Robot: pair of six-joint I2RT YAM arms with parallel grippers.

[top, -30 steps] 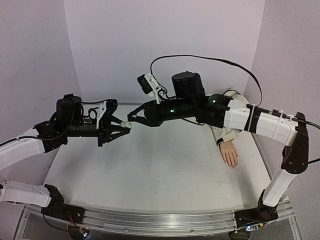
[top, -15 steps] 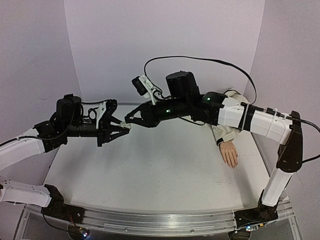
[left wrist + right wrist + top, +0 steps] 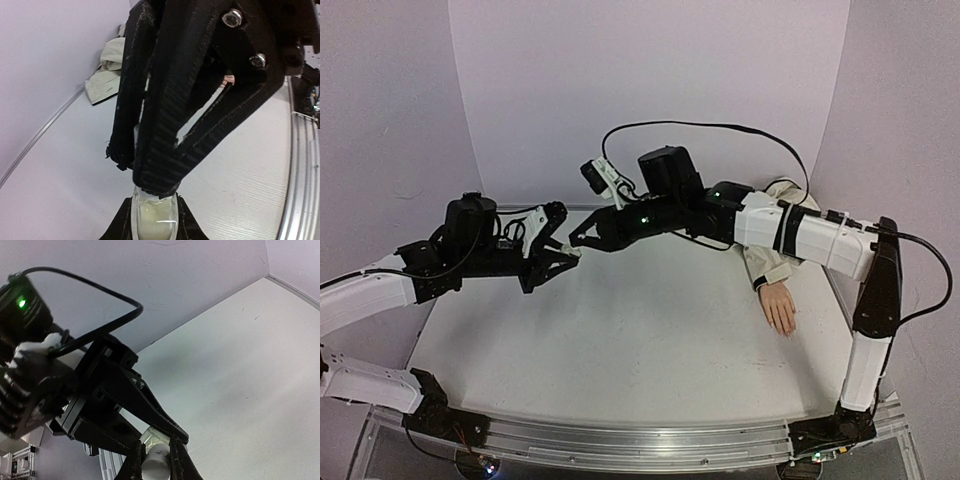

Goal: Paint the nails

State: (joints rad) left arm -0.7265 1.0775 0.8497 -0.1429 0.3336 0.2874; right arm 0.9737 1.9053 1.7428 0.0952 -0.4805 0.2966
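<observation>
The nails [image 3: 786, 327] are too small to make out one by one. They sit at the fingertips of a peach mannequin hand [image 3: 779, 303] that lies flat on the right side of the table [image 3: 640, 350], near its right edge. The hand's long axis runs from the far right corner toward the near edge. The beige sleeve [image 3: 772, 262] is at the far end and the fingers point toward the arm bases, tilted slightly to the right. Nothing touches the hand, although the right arm passes over the upper part of the sleeve.

Both grippers are well away from it, meeting in the air above the far left-centre of the table. The left gripper [image 3: 571, 255] reaches in from the left with its fingers clamped on the sides of a small pale bottle [image 3: 152, 227]. The left wrist view shows the bottle upright between the two black fingers.

The right gripper [image 3: 577, 240] stretches across from the right and comes onto the top of the same bottle. In the right wrist view its fingers are pressed to either side of a white cap [image 3: 155, 464]. The two grippers are nose to nose, with the bottle between them.

A black cable [image 3: 720, 125] arches above the right arm.
</observation>
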